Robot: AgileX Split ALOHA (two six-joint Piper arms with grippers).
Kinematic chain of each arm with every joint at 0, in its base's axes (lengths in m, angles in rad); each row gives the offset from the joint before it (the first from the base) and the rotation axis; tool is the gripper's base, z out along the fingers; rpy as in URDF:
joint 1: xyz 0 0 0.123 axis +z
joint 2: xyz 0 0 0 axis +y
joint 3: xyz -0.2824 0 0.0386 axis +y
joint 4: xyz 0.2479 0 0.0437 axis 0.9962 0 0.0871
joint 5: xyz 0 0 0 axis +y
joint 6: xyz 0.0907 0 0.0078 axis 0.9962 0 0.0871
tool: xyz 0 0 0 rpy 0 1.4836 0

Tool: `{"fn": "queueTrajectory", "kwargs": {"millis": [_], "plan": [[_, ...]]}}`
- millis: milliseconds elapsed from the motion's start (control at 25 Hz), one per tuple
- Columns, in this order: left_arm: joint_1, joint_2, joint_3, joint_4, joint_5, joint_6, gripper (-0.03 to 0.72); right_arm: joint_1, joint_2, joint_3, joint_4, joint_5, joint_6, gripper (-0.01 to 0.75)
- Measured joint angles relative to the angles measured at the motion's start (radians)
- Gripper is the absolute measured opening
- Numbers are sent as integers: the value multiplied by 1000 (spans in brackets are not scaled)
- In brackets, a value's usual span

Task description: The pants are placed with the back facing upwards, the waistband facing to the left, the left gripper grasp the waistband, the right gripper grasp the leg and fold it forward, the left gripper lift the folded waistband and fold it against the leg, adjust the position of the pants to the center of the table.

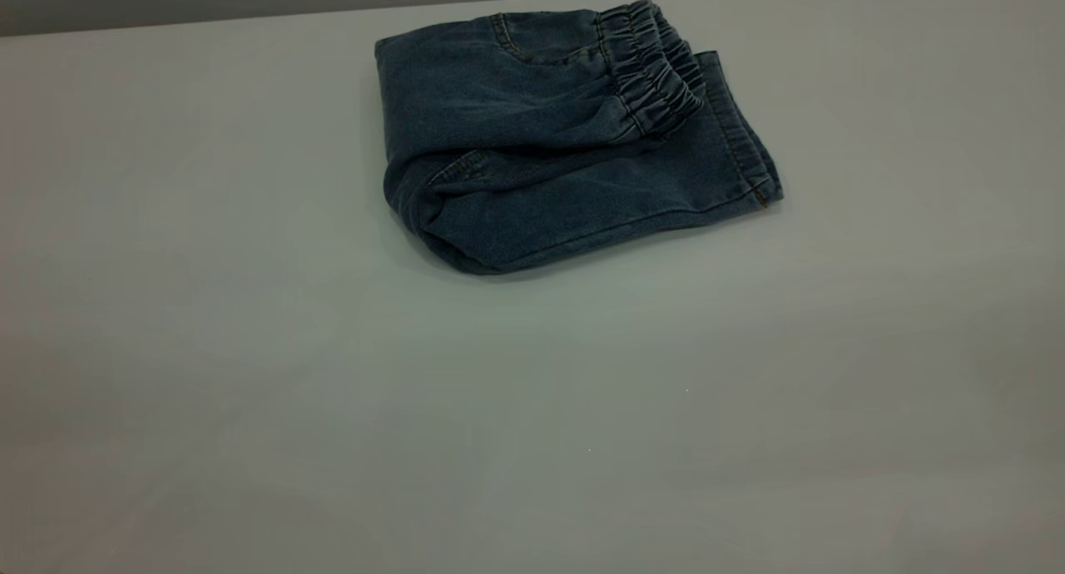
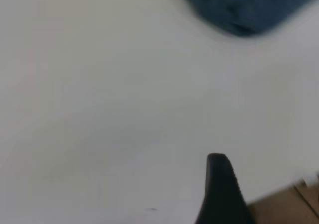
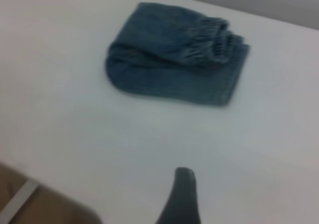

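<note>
Evidently down to the last step: the pants (image 1: pixel 541 141), folded into a compact denim bundle, lying on the far half of the surface (image 1: pixel 250 391), a little short of its far edge and roughly midway across in the exterior view. Waistband (image 1: pixel 653 79) doubled over on top toward the right, gathers showing, resting on the leg (image 1: pixel 616 200), with the stitched hem (image 1: pixel 745 137) poking out just beyond it. Soft and light by the look of it, limp rather than stiff, several layers thick at the rounded fold on the left. Likely to slide readily on the smooth top, yet apt to fall open if dragged by one layer only. Best taken through the whole stack, at the thick fold or across waistband and hem together, or nudged flat toward the middle. Bundle lying free of both arms: left end effector (image 2: pixel 219 184) low over bare surface close to the near edge, well apart from the denim; right end effector (image 3: pixel 183 196) likewise clear, with the bundle ahead of it. Cannot tell how far open either stands. Plenty of bare room in front and to both sides for drawing the bundle nearer; far edge close behind, so keep any push away from there.
</note>
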Motion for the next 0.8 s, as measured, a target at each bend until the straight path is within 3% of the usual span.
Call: {"fn": "queueTrajectory", "kwargs": {"millis": [160,280,800], "plan": [[132,-85,0,0,1,0,413,-89,0,0,0,0,0,563],[183,-144,0,0,1,1,413,-121,0,0,0,0,0,563],[186,-209,0,0,1,1,413,-120,0,0,1,0,2,563]]}}
